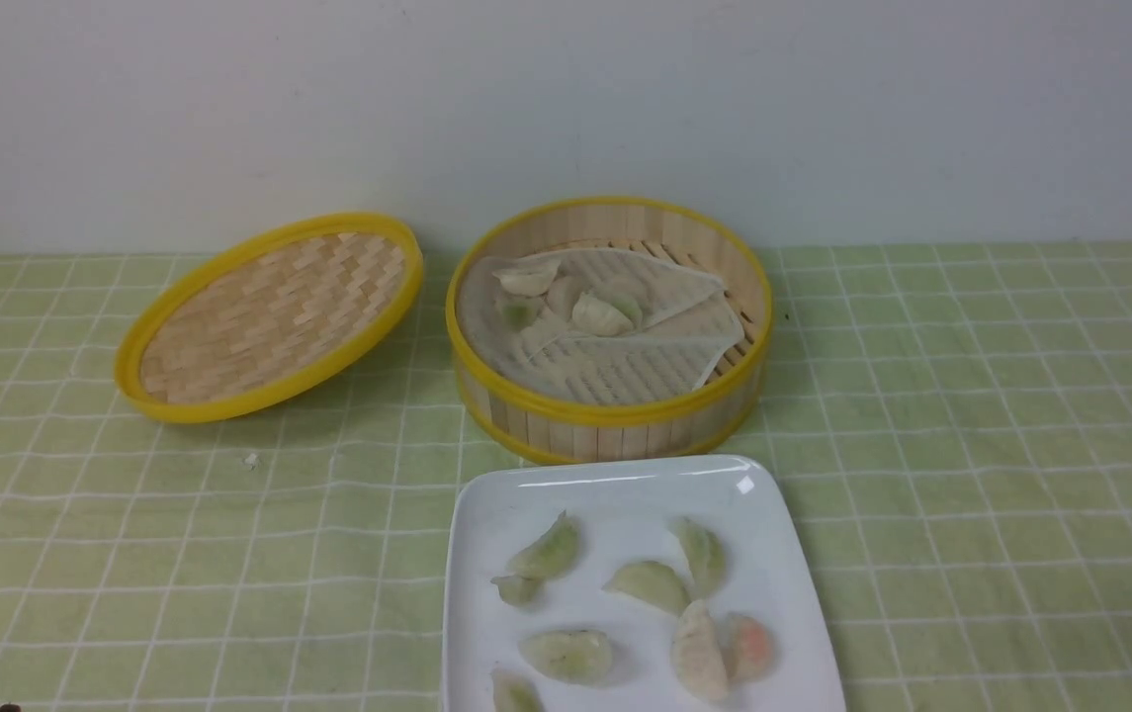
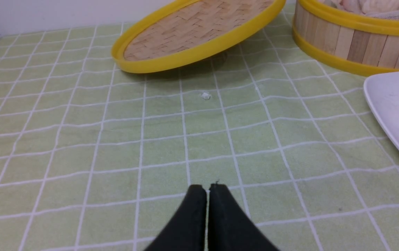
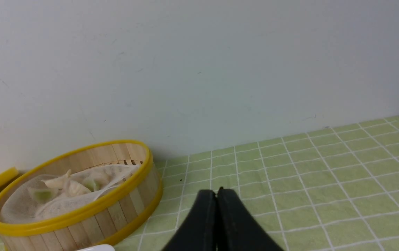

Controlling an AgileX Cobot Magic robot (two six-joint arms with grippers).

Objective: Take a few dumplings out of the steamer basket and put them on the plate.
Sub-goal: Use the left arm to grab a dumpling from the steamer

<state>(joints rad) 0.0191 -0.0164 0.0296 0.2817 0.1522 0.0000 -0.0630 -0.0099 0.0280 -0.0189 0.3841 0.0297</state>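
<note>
Both claws are pressed together on nothing, my left claw (image 2: 206, 188) low over the green checked desk (image 2: 115, 157) and my right claw (image 3: 216, 191) off to the right of the round yellow-rimmed bamboo steamer basket (image 1: 615, 410); I judge the moving is not done yet. Several pale crescent dumplings (image 1: 650, 583) lie on the glossy white squarish plate (image 1: 625, 489) just in front of the basket, and a few more sit inside on its cloth. The woven yellow-rimmed lid (image 1: 269, 316) lies tilted to the basket's left, leaving its top open.

I see pale green tablecloth (image 1: 971, 445) with white grid lines, round pale bamboo-slat steamer basket (image 1: 615, 430) with yellow rims, whitish cloth liner (image 1: 625, 371), glossy white squarish plate (image 1: 615, 494), whitish and green-tinted dumplings (image 1: 566, 655), one pink-orange dumpling (image 1: 751, 645), tan herringbone-woven yellow-rimmed lid (image 1: 269, 316)
</note>
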